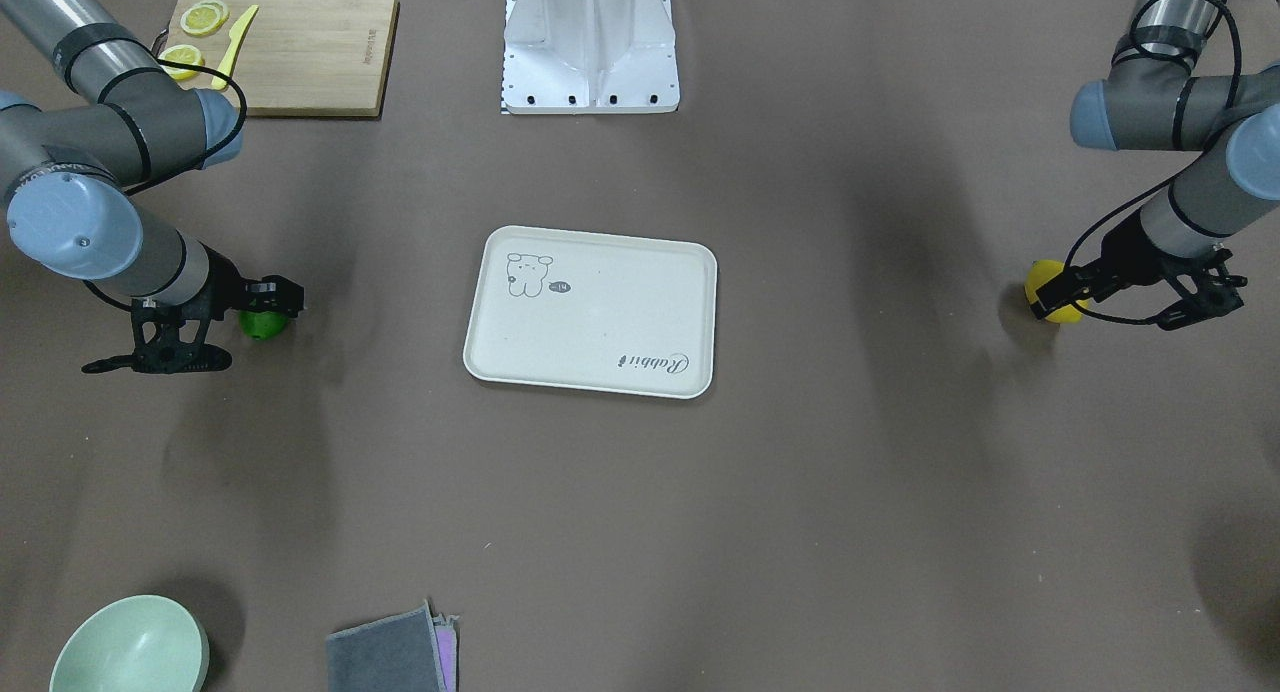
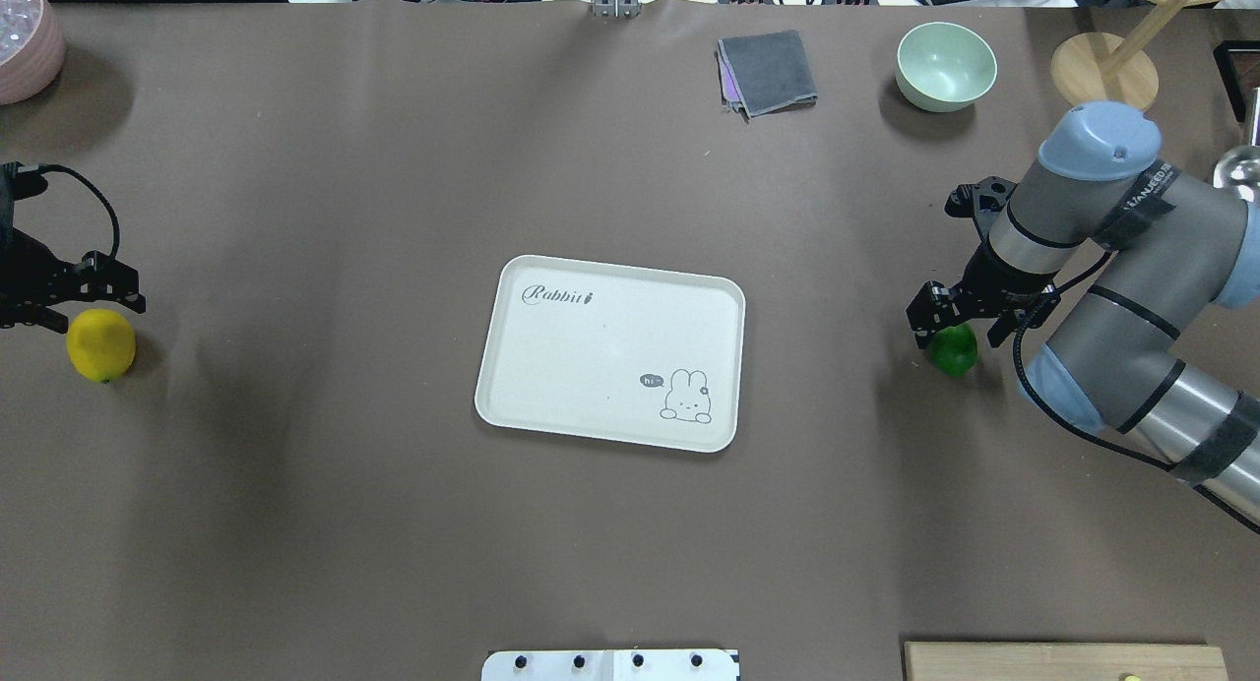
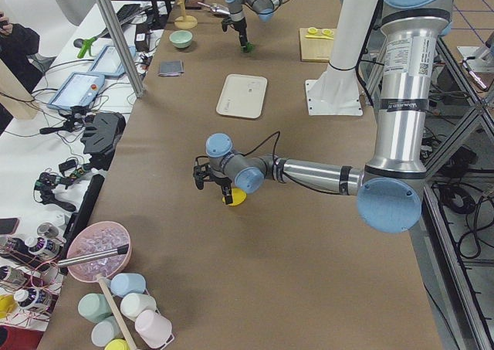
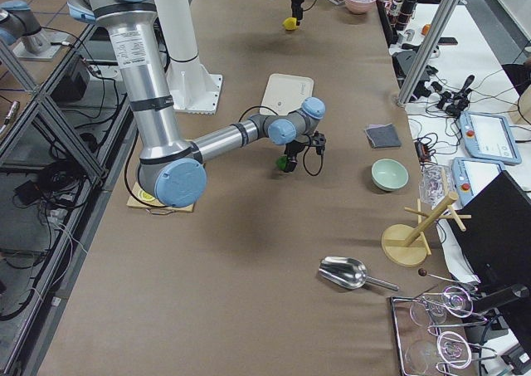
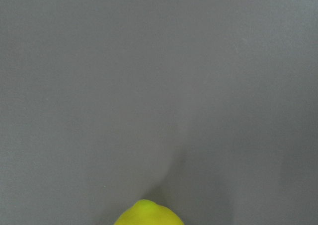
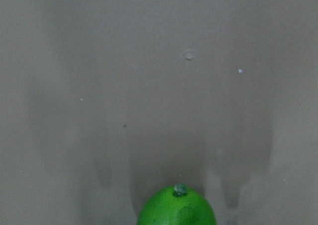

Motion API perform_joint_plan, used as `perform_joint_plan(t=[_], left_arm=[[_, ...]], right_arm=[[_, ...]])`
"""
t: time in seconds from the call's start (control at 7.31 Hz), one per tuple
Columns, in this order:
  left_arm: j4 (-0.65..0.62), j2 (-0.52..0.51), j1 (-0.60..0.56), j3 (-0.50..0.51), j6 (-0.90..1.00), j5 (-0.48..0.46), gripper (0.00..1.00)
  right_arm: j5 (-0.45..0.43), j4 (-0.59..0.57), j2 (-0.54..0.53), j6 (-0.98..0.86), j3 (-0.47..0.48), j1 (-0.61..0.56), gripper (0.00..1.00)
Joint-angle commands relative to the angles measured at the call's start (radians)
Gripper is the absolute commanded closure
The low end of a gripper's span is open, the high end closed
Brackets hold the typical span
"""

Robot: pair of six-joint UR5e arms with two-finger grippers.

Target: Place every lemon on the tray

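The cream-white tray [image 1: 600, 362] lies bare at the table's middle; it also shows in the overhead view [image 2: 610, 425]. The yellow lemon [image 1: 1057, 309] lies on the table at the robot's left end [image 2: 100, 344]. My left gripper [image 1: 1200, 302] hangs low just beside it, looks open and holds nothing. The green lemon [image 1: 262, 324] lies at the robot's right end [image 2: 953, 349]. My right gripper [image 1: 150, 360] hangs low beside it, looks open and is empty. Each wrist view shows only its lemon's top at the bottom edge, yellow [image 5: 148, 214] and green [image 6: 177, 208], and no fingers.
A wooden cutting board [image 1: 310, 62] with lemon slices and a yellow knife lies near the robot's base [image 1: 590, 62]. A pale green bowl [image 1: 130, 652] and a folded grey cloth [image 1: 390, 657] sit at the far edge. A pink bowl [image 2: 25, 46] stands at the far left corner.
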State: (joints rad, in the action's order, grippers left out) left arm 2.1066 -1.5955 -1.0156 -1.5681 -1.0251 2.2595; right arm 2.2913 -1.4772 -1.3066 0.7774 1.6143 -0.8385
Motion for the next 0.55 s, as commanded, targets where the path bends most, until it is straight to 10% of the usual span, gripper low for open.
perform_joint_plan(t=[0.0,0.14,0.41], left_arm=[[0.051,0.041,0.025,0.0,-0.006,-0.003,0.03],[0.068,0.052,0.032,0.002,-0.007,-0.012,0.03],[0.07,0.052,0.032,0.0,-0.007,-0.015,0.24]], right_arm=[[0.004,0.008,0.001,0.0,-0.007,0.007,0.42],[0.005,0.008,0.001,0.0,-0.007,0.007,0.65],[0.01,0.009,0.001,-0.003,-0.004,0.007,0.78]])
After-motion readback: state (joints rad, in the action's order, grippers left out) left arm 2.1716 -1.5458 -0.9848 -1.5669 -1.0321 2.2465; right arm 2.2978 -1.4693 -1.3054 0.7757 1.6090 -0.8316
